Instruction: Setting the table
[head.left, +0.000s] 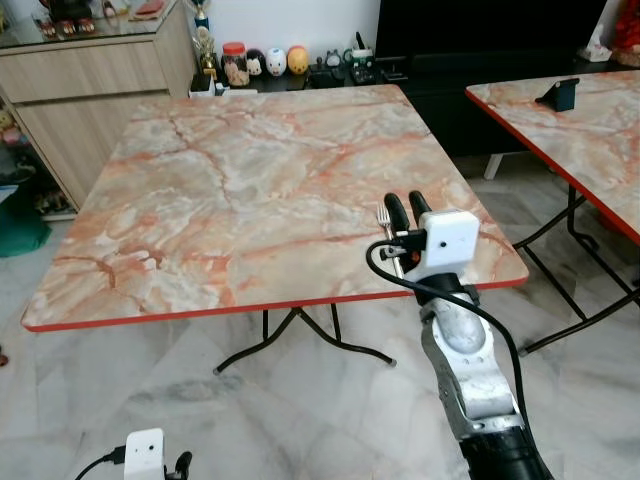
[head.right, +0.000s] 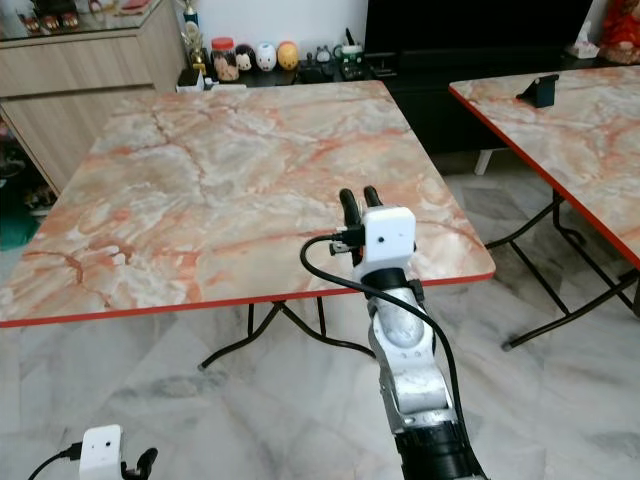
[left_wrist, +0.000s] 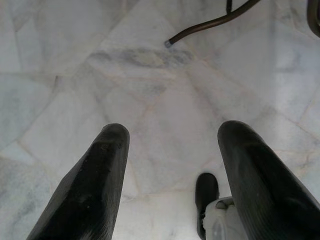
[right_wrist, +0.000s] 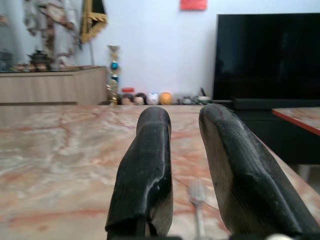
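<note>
Our left tool hangs released over the marble floor. Our right tool, fingers slightly parted and grasping nothing, hovers over the fork, which lies on the table near its right front corner, tines pointing away from us. We see no readable writing.

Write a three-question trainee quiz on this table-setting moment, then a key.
1. True or false: the fork lies on the marble table.
2. Which tool hangs low over the floor? A) left B) right
3. Fill in: the right tool hovers above the ____.

Key: 1 true. 2 A, the left tool, fingers apart. 3 fork, seen between its fingers near the table's front right corner.
</note>
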